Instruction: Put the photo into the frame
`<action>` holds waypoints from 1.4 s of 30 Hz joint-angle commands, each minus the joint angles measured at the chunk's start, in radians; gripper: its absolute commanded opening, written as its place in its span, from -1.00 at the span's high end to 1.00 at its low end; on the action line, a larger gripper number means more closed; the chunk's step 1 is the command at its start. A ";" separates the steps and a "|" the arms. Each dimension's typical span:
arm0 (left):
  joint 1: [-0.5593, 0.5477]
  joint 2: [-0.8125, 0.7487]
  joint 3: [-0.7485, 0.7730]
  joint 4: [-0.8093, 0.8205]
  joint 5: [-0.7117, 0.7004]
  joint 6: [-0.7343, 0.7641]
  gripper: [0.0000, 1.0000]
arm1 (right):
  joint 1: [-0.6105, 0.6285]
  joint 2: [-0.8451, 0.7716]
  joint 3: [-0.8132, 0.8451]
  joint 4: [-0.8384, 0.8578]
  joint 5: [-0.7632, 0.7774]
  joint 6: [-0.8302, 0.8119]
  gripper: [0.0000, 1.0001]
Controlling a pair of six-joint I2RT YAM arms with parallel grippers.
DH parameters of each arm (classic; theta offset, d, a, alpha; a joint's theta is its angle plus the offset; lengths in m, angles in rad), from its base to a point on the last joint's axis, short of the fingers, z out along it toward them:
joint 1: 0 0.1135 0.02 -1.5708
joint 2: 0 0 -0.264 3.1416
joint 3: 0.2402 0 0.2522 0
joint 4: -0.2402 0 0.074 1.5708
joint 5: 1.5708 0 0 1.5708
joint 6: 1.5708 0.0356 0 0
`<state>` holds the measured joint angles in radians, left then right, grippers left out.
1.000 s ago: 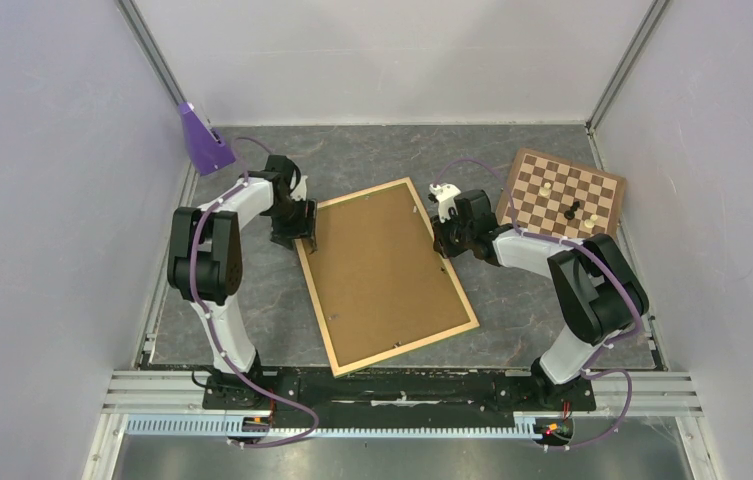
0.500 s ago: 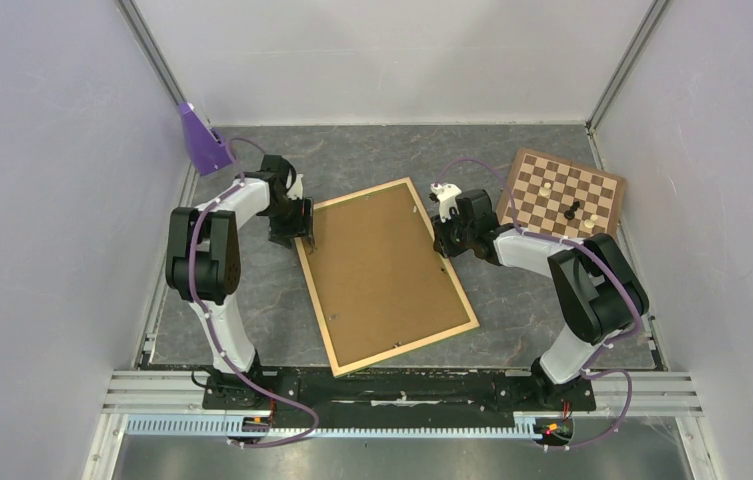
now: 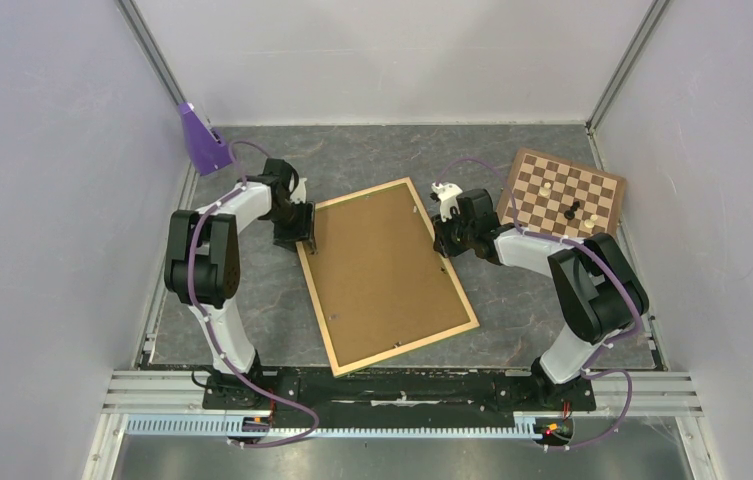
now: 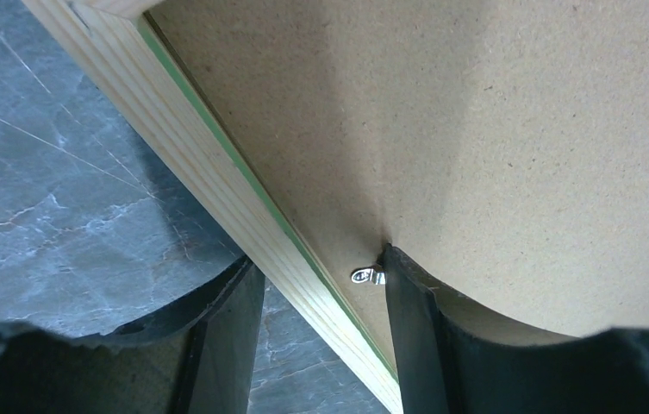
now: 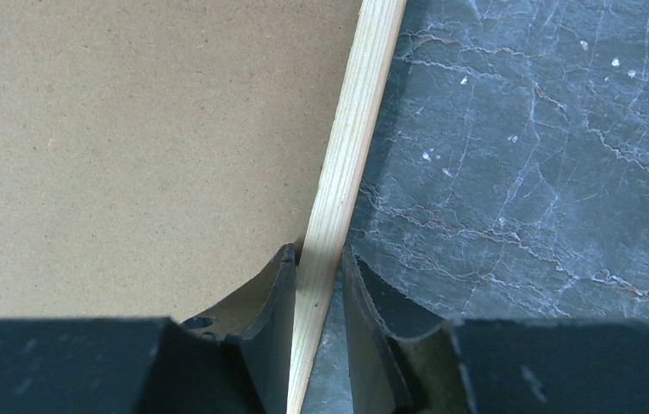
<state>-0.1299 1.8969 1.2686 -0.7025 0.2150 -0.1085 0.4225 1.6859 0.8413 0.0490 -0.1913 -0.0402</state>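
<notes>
The frame [image 3: 406, 348] lies face down on the table, pale wood rails up, with a brown hardboard panel [image 3: 382, 270] filling it. The photo is hidden. My left gripper [image 3: 307, 240] is open and straddles the left rail [image 4: 209, 181] near the far corner. One finger is over the table. The other finger [image 4: 407, 328] rests on the panel [image 4: 476, 129] and touches a small metal clip [image 4: 368, 276]. My right gripper [image 3: 442, 248] is closed on the right rail [image 5: 359, 112], fingers either side of it at the gripper's midpoint [image 5: 319, 259].
A brown-and-cream chessboard [image 3: 562, 195] with a few pieces lies at the far right, close behind my right arm. A purple block [image 3: 202, 140] stands at the far left corner. Walls enclose the table on three sides.
My left wrist has shifted slightly along the frame's left rail. The right arm and the frame have not moved.
</notes>
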 commanded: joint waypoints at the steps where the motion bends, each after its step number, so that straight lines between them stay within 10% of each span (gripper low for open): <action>1: -0.023 -0.028 -0.029 -0.032 0.017 0.041 -0.17 | -0.001 0.032 0.015 0.028 0.000 0.002 0.47; 20: -0.054 -0.038 -0.081 -0.058 0.056 0.104 0.04 | -0.003 0.039 0.016 0.026 0.004 0.001 0.47; 28: -0.078 -0.003 -0.043 -0.093 0.089 0.107 -0.26 | -0.002 0.037 0.016 0.024 0.002 0.000 0.48; 42: -0.079 -0.043 -0.056 -0.092 0.003 0.137 -0.20 | -0.002 0.042 0.018 0.024 -0.005 0.005 0.48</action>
<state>-0.1932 1.8648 1.2251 -0.7712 0.2173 -0.0200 0.4149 1.6897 0.8417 0.0547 -0.1852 -0.0349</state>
